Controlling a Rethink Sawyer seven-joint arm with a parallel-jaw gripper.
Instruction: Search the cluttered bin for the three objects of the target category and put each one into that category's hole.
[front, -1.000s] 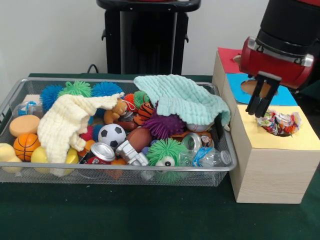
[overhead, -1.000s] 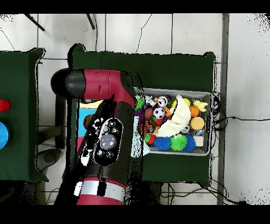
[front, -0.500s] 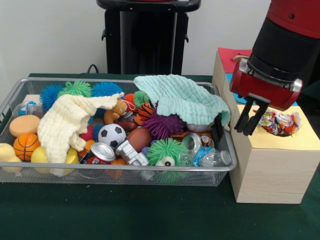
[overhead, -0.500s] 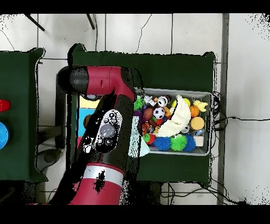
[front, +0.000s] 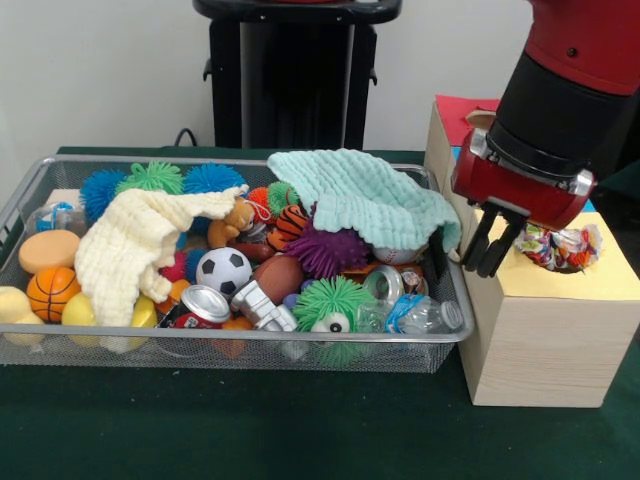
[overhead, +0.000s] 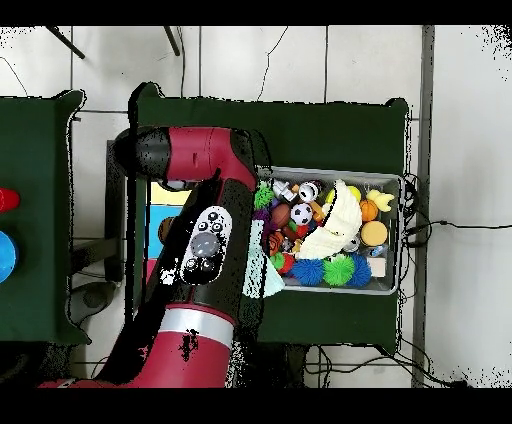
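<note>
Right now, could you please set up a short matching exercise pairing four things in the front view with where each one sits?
Things:
1. basketball
2. mint cloth
3. rag toy
4. claw

Places:
A. in the hole of the yellow-topped box
B. draped over the bin's right end
C. at the bin's left end
D. hanging between bin and box

Pairs: 1-C, 2-B, 3-A, 4-D

Green tablecloth (front: 250, 420): covers the table under everything, dark, bare along the near edge. Black stand (front: 295, 75): upright at the far side, behind the middle, against a pale wall (front: 100, 70). Black cable (front: 186, 134): short loop showing just left of the stand. Tiled floor (overhead: 300, 60): light, around the table.
</note>
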